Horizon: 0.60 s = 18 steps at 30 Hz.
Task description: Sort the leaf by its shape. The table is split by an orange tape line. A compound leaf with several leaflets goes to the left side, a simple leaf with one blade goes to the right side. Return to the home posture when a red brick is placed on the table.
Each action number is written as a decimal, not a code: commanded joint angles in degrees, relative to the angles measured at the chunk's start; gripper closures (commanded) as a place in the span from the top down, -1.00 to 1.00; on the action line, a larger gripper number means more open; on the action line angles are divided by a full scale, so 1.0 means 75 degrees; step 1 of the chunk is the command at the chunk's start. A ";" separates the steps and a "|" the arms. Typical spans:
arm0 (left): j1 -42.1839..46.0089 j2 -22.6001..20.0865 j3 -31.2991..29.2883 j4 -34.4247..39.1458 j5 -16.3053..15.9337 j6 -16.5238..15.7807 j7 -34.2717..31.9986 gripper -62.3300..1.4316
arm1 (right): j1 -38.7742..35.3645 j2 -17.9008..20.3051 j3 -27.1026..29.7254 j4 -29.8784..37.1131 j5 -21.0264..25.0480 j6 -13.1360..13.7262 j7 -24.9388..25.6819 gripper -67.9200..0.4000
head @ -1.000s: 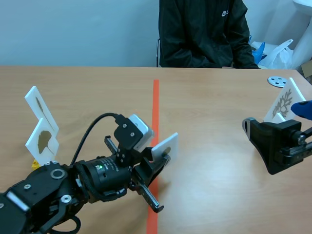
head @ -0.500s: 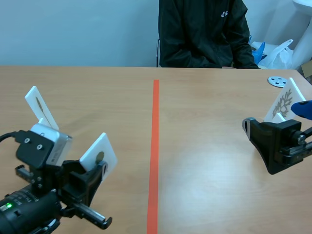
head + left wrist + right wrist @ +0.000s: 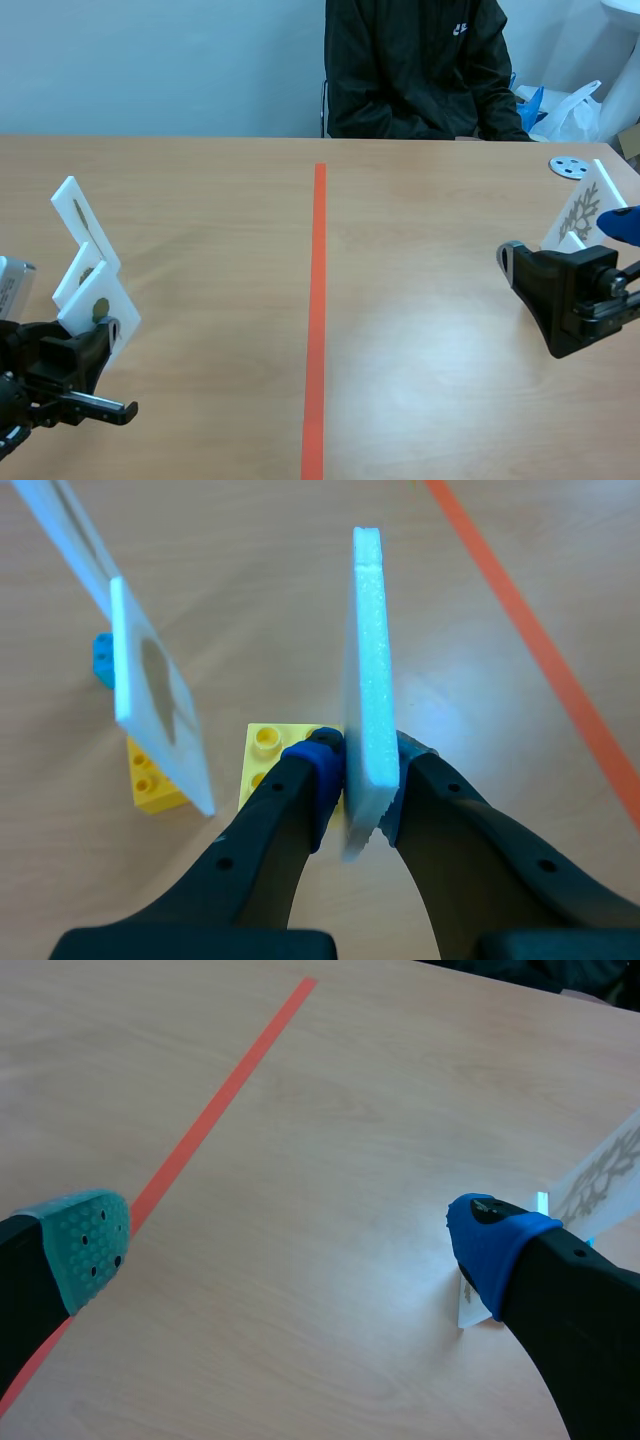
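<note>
Left gripper [image 3: 362, 770], clamped on the leaf card [image 3: 368, 660], has carried it from the orange tape line [image 3: 317, 300] to the table's [image 3: 200, 200] left edge, so set-down remains.

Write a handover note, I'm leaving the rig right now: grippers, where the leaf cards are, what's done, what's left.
Left gripper: shut on a white leaf card, left of the orange tape line, over a yellow brick. Right gripper: open, empty, right side.
A tall card and a brown-leaf card stand beside the held one; a branching-leaf card stands far right.
Done: three cards standing. To do: release the held card, withdraw. No red brick seen.
</note>
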 commanded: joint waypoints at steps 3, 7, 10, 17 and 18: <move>-0.0152 0.0038 -0.0012 -0.0431 -0.0032 -0.0009 -0.0160 -0.74 | 0.0073 0.0067 0.0102 -0.0009 0.0058 -0.0029 0.0085 1.00; -0.0487 0.0038 -0.0012 -0.1035 -0.0219 0.0029 -0.0382 -0.74 | 0.0073 0.0067 0.0102 -0.0009 0.0058 -0.0029 0.0085 1.00; -0.0790 0.0038 -0.0012 -0.1486 -0.0329 0.0192 -0.0437 -0.74 | 0.0070 0.0067 0.0102 -0.0009 0.0058 -0.0029 0.0082 1.00; -0.1271 0.0035 -0.0020 -0.2396 -0.0373 0.0364 -0.0854 -0.74 | 0.0070 0.0064 0.0102 -0.0009 0.0058 -0.0029 0.0082 1.00; -0.1294 0.0038 -0.0017 -0.2495 -0.0373 0.0364 -0.0871 -0.74 | 0.0070 0.0064 0.0102 -0.0009 0.0058 -0.0029 0.0082 1.00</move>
